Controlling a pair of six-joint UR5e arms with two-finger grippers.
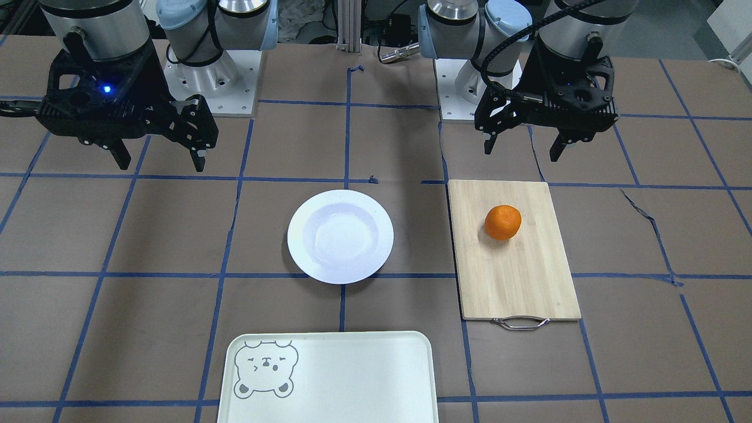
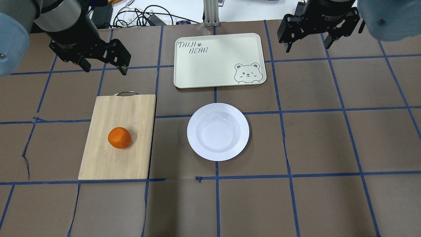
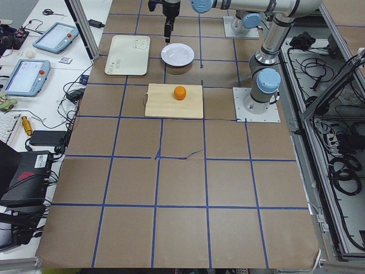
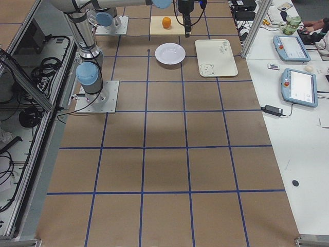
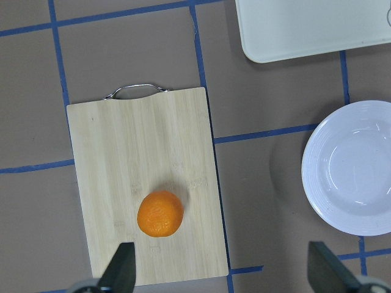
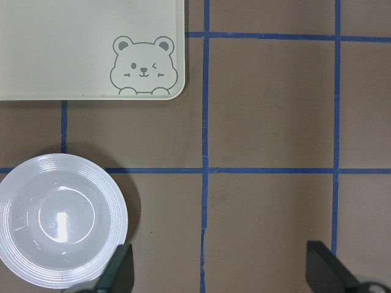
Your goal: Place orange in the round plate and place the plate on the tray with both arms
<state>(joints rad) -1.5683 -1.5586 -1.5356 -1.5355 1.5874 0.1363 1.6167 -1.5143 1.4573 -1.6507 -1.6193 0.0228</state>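
The orange (image 2: pixel 119 138) lies on a bamboo cutting board (image 2: pixel 108 164), on my left side. In the middle of the table stands the white round plate (image 2: pixel 197 120), with nothing in it. Beyond it is the cream tray (image 2: pixel 210 65), with a bear face in one corner and nothing on it. My left gripper (image 2: pixel 106 70) hangs open high above the board, and the orange (image 5: pixel 160 213) shows just ahead of its fingers. Above the table to the right of the tray, my right gripper (image 2: pixel 308 47) hangs open. The plate (image 6: pixel 58 220) and tray (image 6: pixel 73 49) show below it.
The board's metal handle (image 2: pixel 125 93) points toward the far edge. Blue tape lines grid the brown table cover. The arm bases (image 1: pixel 205 76) stand at the robot's edge. A side bench with tablets (image 4: pixel 298 87) and cables runs beyond the tray.
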